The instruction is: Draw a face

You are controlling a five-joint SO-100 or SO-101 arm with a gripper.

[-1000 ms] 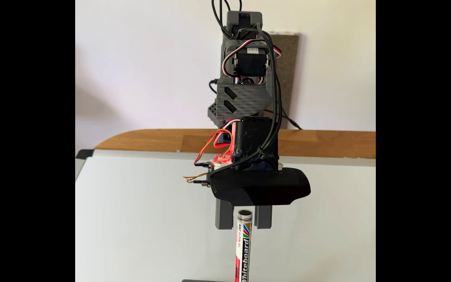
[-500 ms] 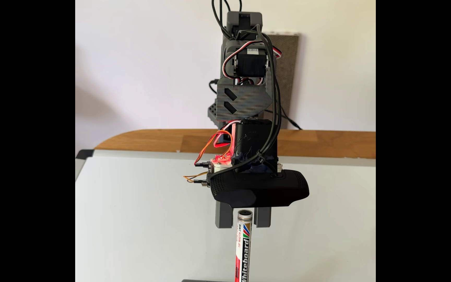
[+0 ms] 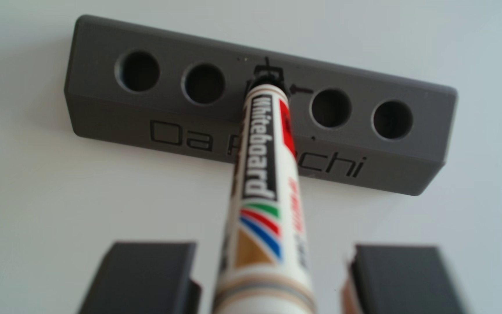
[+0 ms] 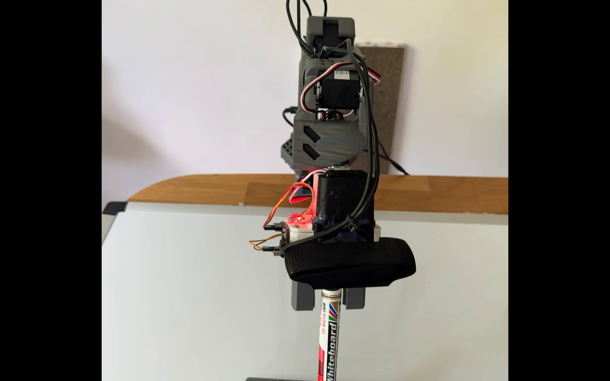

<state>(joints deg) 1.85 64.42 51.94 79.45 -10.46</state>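
Gripper (image 4: 327, 306) drops lower than a second ago, its jaws wide and now straddling the whiteboard marker (image 4: 330, 337), which stands upright in the grey holder (image 3: 141, 120) on the whiteboard (image 4: 193, 293); I judge the grasp imminent, drawing unstarted.

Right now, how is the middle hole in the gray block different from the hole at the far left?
In the other view, the middle hole has the whiteboard marker standing in it, and black pen marks surround it. The far-left hole is open and dark, with no marks near it. Both sit in the top of the same gray block.
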